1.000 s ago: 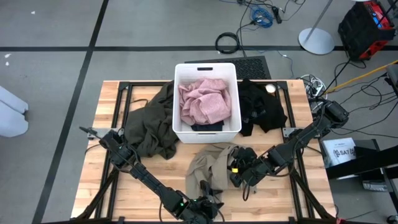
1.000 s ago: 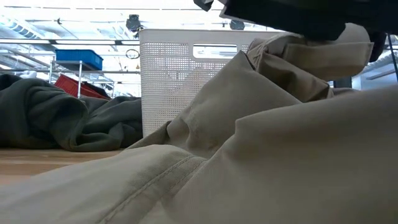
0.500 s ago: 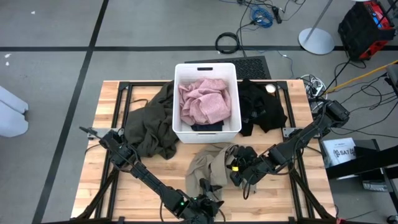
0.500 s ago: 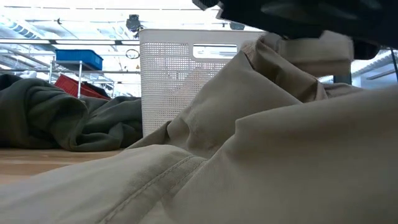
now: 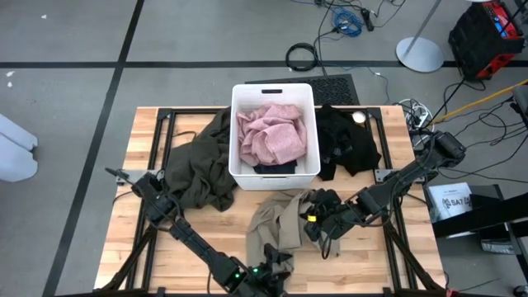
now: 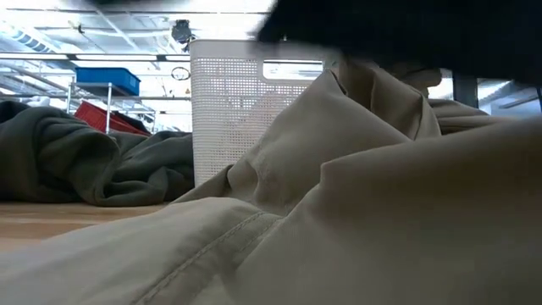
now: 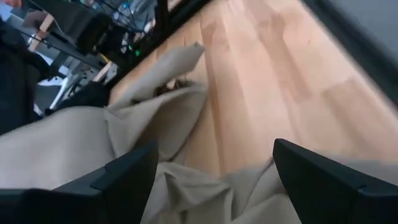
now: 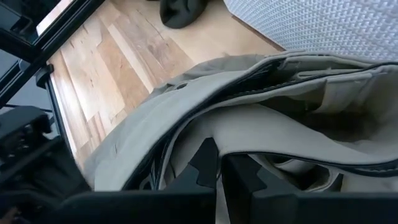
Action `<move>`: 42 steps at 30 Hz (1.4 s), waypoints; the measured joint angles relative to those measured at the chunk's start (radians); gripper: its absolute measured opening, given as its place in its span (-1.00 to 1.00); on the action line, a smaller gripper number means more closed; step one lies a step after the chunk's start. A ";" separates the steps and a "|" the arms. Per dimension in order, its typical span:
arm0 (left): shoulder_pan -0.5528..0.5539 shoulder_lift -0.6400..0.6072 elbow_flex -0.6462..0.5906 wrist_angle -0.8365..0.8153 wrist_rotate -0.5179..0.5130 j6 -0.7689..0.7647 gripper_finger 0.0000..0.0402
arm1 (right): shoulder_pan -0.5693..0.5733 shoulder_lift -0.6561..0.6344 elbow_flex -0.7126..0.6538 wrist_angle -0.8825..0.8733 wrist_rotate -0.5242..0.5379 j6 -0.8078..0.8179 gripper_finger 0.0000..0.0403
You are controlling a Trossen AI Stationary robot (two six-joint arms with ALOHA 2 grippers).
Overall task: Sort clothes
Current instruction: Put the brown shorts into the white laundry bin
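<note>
A khaki garment (image 5: 276, 221) lies crumpled on the wooden table, just in front of the white bin (image 5: 239, 169). My right gripper (image 5: 317, 219) is shut on its right part, which stands raised (image 6: 373, 93). My left gripper (image 7: 214, 186) is open at the garment's near end (image 5: 271, 262), one finger on either side of the khaki cloth (image 7: 186, 186). A pink garment (image 5: 271, 134) fills the bin. A dark olive garment (image 5: 202, 161) lies left of the bin and a black one (image 5: 346, 144) right of it. My right gripper pinches a fold of the khaki garment (image 8: 261, 134) between its two shut fingers, slanting down from the table's right side. The held fold stands raised above the cloth around it, and the rest lies on the table. Whether my left gripper touches the cloth I cannot tell.
The bin's perforated wall (image 6: 229, 102) stands close behind the khaki heap. Bare wood (image 5: 136, 239) shows at the near left. A black metal frame (image 5: 161, 124) runs along the table's edges.
In the low view a dark arm has spread across more of the top of the picture and now hides the top of the raised khaki fold. The garments on the table have kept their places.
</note>
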 joint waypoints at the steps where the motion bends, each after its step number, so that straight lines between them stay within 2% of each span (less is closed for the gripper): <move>1: 0.004 0.000 -0.001 -0.008 0.000 0.001 0.63 | 0.000 0.000 0.000 0.000 0.000 0.000 -1.00; 21: 0.011 0.000 -0.001 0.004 -0.015 0.000 0.63 | 0.000 0.000 0.000 0.001 -0.020 -0.011 -1.00; 26: 0.039 0.000 -0.001 -0.008 0.039 0.000 0.63 | -0.016 0.000 0.000 0.057 -0.025 -0.002 -1.00; 30: 0.057 0.000 -0.001 -0.006 0.042 0.004 0.63 | -0.039 0.000 0.000 0.109 -0.026 -0.004 -1.00; 35: 0.059 0.000 -0.001 -0.022 0.041 0.005 0.62 | -0.045 0.000 0.000 0.087 -0.039 -0.003 -1.00; 39: 0.060 0.000 -0.001 -0.059 0.023 -0.026 0.45 | -0.045 0.000 0.000 0.087 -0.044 -0.004 -1.00; 42: 0.060 0.000 -0.001 -0.062 0.019 -0.027 0.15 | -0.045 0.000 0.000 0.091 -0.046 -0.015 -1.00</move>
